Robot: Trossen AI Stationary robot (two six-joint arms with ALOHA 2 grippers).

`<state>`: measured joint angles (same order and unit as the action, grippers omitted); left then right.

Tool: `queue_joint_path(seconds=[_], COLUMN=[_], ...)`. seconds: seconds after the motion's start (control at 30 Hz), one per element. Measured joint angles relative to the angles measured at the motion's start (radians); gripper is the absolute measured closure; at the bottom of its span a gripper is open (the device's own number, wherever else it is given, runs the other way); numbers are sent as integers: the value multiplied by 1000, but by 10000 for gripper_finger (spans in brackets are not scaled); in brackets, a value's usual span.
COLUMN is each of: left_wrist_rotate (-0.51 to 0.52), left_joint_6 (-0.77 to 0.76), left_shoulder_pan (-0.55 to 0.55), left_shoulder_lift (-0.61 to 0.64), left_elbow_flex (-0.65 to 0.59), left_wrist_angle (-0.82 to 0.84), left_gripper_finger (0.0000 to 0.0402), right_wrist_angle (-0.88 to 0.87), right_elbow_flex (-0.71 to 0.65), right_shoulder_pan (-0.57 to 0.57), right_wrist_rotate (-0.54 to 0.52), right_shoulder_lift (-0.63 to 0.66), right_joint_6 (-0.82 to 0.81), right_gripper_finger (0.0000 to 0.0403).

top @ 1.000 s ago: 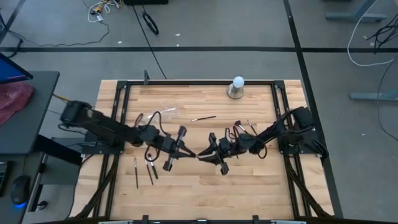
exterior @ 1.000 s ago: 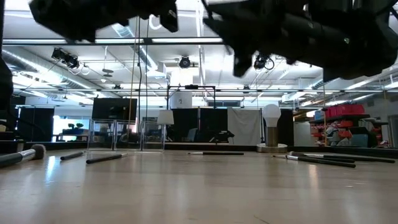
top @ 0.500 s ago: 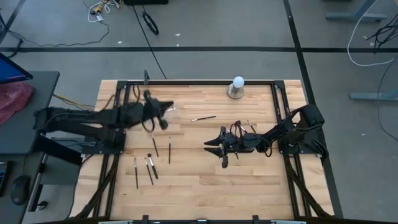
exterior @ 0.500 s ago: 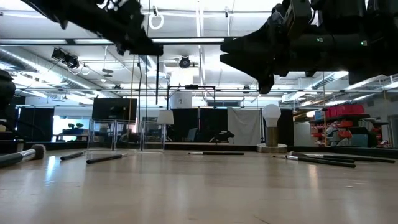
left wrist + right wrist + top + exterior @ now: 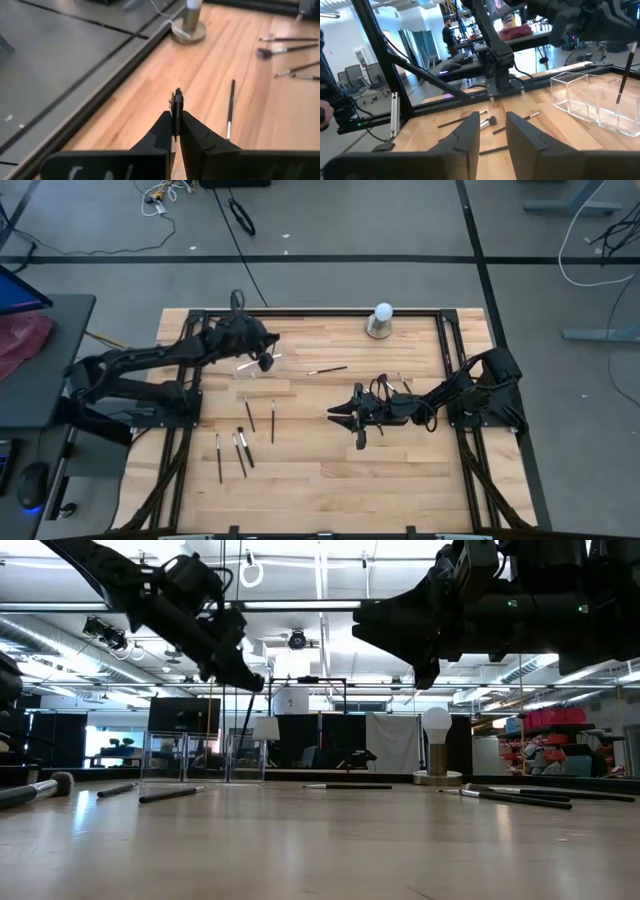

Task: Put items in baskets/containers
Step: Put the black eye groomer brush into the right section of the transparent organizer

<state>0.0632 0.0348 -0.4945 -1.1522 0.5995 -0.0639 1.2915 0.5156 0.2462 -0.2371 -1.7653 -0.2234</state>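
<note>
1. Left gripper [image 5: 175, 120] pressed together on one brush [image 5: 176, 97], bristle tip poking out past the fingertips; raised above the clear holder [image 5: 590, 100], which stands near the far left corner of the worktop [image 5: 330, 470].
2. Right gripper [image 5: 493, 119] spread with nothing between the fingers, raised over the middle of the worktop, towards the right edge.
3. Likely step: lowering the pinched brush into a compartment. Handle end already inside, judging from the right wrist view.
4. Risk: letting go while the handle is only partly inside the compartment, so the brush tips out and drops onto the worktop.
5. Risk: nudging the holder on the way down. Looks light and unsecured, so could slide or tip.
6. Risk: a tilted release, leaving the brush leaning out over the rim and prone to toppling.
7. Count, brushes: one pinched; five lying near the front left [image 5: 249, 415]; one alone mid-worktop towards the far edge [image 5: 327, 369]; about four near the right edge, partly hidden by the right arm. Roughly eleven in all.
8. Count, containers: one clear holder. Cannot tell whether anything sits in it yet.
9. Count, other: one white ball on a round base [image 5: 381, 320], at the far edge.
</note>
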Motion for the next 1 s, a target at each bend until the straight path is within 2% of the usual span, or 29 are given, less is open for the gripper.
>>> queue_joint_path(seconds=[0.2, 0.6, 0.73, 1.0], left_wrist_rotate=[-67, -68, -66, -76], left_joint_6=[-56, -108, -109, -132], left_shoulder_pan=[-33, -93, -112, -131], left_shoulder_lift=[-64, -73, -73, -73], left_elbow_flex=[-1, -1, -1, -1], left_wrist_angle=[-1, 1, -9, -20], left_gripper_finger=[365, 354, 319, 218], right_wrist_angle=[0, -5, -6, -12], right_elbow_flex=[0, 0, 0, 0], right_shoulder_pan=[0, 0, 0, 0], right_wrist_rotate=[0, 0, 0, 0], right_shoulder_lift=[0, 0, 0, 0], right_joint_6=[0, -10, -38, -38], right_gripper_finger=[309, 309, 309, 309])
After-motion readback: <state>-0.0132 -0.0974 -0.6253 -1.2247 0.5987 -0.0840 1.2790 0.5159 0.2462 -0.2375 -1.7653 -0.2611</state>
